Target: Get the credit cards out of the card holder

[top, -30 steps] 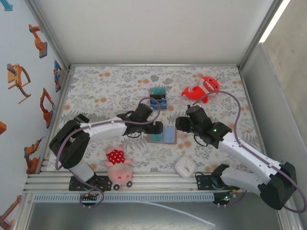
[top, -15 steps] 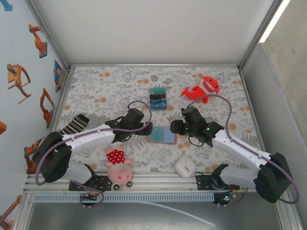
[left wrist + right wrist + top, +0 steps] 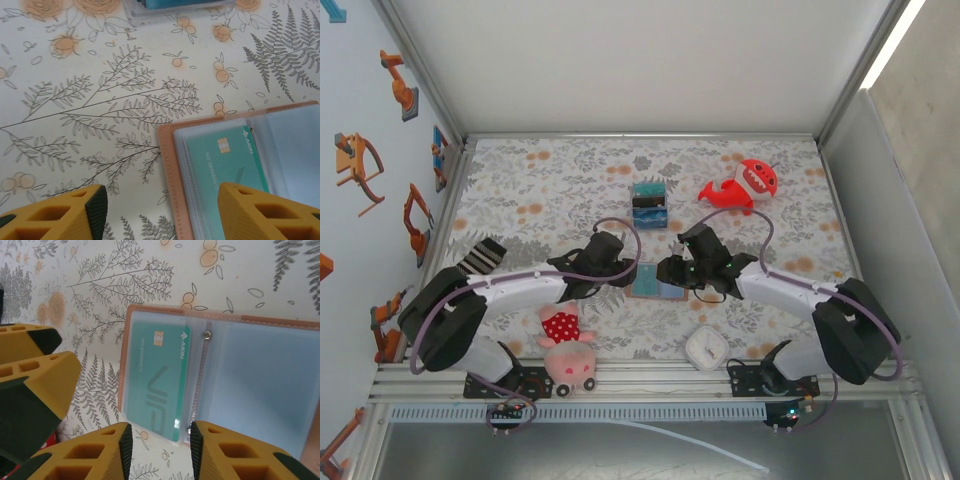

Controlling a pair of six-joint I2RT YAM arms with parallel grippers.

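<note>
Hovering over card holder [image 3: 657, 281], open flat mid-table; teal credit card [image 3: 155, 385] in its sleeve; left gripper [image 3: 161, 197] jaws apart, empty; right gripper [image 3: 161, 435] narrowly parted, empty. Next we must pin holder, pinch card edge.

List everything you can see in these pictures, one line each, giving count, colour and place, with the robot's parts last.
card holder: one, tan with blue-grey lining, open flat mid-table
credit card: one seen, green, in a clear sleeve of the holder
striped box: one, teal, black and blue, behind the holder
shark toy: one, red, far right
pig plush: one, pink with red spotted top, near edge, left
clock: one, white, near edge, right
sock: one, black-and-white striped, left side
table: one, pale floral cover
left gripper: one, yellow fingers, wide apart at the holder's edge
right gripper: one, yellow fingers, narrowly apart by the card
</note>
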